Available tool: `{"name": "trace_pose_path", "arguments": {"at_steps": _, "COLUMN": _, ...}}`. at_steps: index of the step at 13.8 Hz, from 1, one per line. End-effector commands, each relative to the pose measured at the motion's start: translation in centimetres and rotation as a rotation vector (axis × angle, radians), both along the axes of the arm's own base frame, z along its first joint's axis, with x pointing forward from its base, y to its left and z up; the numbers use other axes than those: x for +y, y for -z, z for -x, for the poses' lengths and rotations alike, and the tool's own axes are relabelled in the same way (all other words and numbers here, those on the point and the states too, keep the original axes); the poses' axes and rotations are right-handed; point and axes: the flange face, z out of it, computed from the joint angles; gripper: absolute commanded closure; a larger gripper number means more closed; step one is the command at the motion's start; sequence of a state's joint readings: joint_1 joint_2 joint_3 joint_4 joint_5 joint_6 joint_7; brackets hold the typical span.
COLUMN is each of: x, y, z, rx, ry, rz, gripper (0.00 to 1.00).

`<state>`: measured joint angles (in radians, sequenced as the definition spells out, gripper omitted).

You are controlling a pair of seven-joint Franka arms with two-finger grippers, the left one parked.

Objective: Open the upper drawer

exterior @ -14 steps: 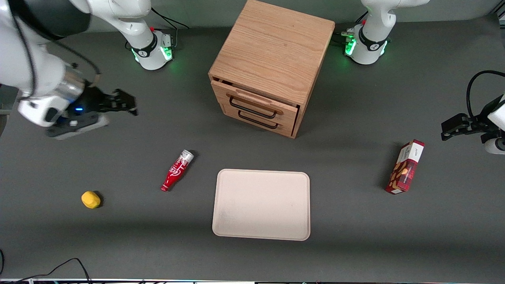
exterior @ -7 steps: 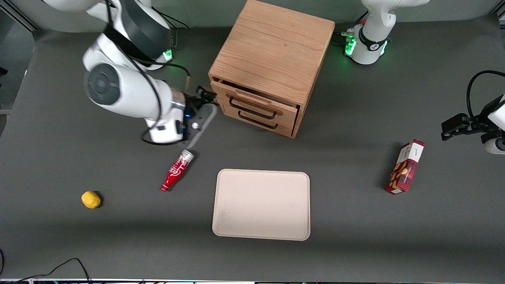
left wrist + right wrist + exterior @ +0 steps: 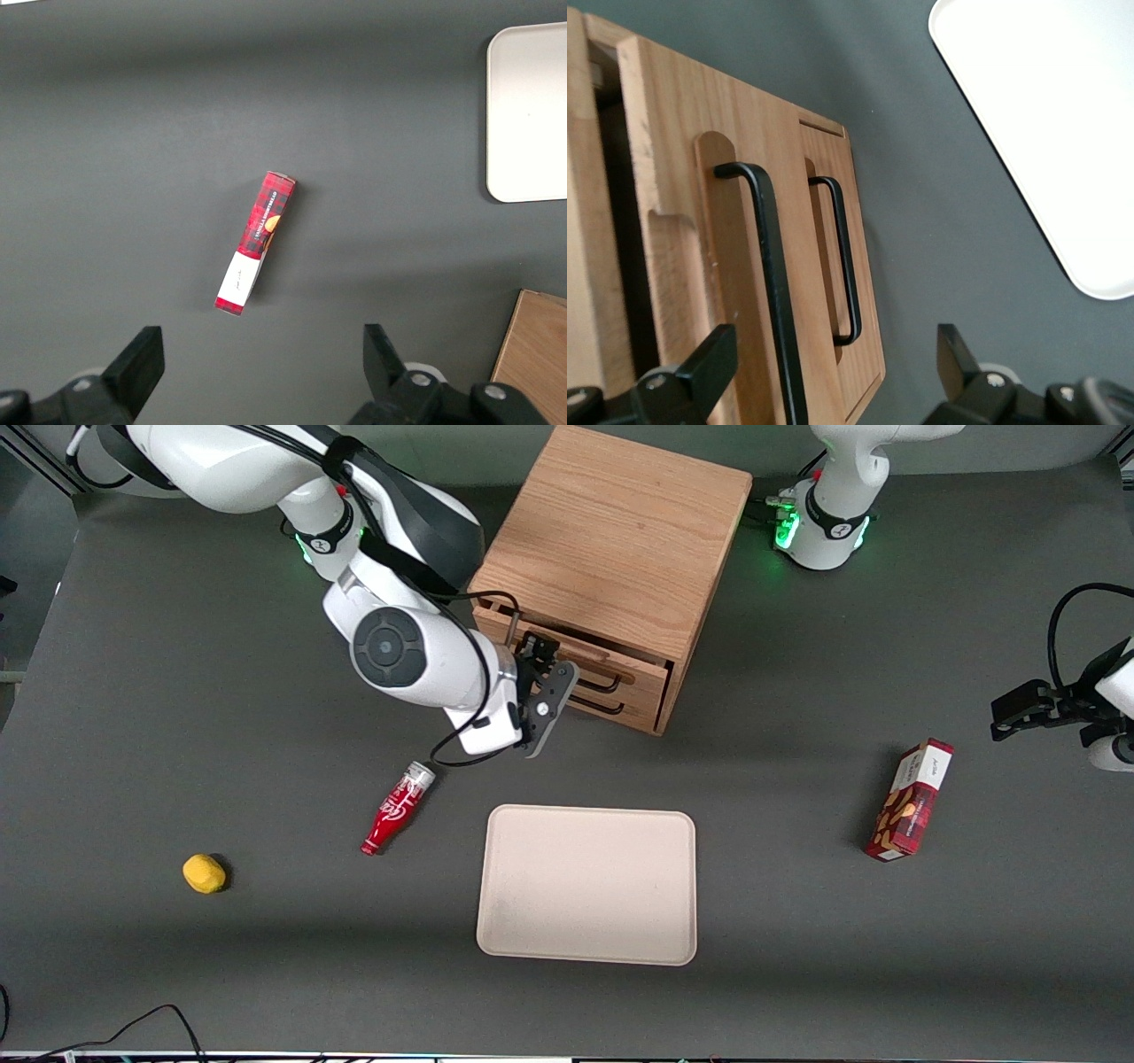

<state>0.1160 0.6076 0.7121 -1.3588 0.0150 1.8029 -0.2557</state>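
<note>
Before the cabinet (image 3: 620, 558), the gripper (image 3: 542, 662) hung level with the upper drawer (image 3: 611, 669), jaws apart, pointed at its handle (image 3: 772, 292); drawer slightly ajar.

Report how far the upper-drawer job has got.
Done: the hand is positioned in front of the cabinet, fingers open, at the upper drawer. In hand: lining up on its black handle, which the right wrist view shows between the open fingers, not gripped. The drawer sits only slightly proud, with a dark gap at its edge. Left: close on the handle and pull the drawer out.
</note>
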Motion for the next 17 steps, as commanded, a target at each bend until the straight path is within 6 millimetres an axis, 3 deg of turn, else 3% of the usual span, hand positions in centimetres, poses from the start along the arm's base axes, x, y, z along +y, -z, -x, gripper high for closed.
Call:
{"name": "trace_pose_path", "arguments": {"at_steps": 1, "x": 1.2, "y": 0.7, "z": 0.3, "rx": -0.025, "ry": -0.034, "rz": 0.002, "gripper": 0.00}}
{"name": "trace_pose_path", "arguments": {"at_steps": 8, "x": 2.9, "y": 4.3, "z": 1.5, "rx": -0.082, "ry": -0.068, "rz": 0.047, "gripper": 0.00}}
{"name": "trace_pose_path", "arguments": {"at_steps": 13, "x": 1.4, "y": 4.8, "z": -0.3, "rx": -0.112, "ry": -0.066, "rz": 0.064, "gripper": 0.00}}
{"name": "trace_pose_path", "arguments": {"at_steps": 17, "x": -0.5, "y": 3.5, "z": -2.9, "rx": -0.154, "ry": -0.046, "rz": 0.052, "gripper": 0.00}}
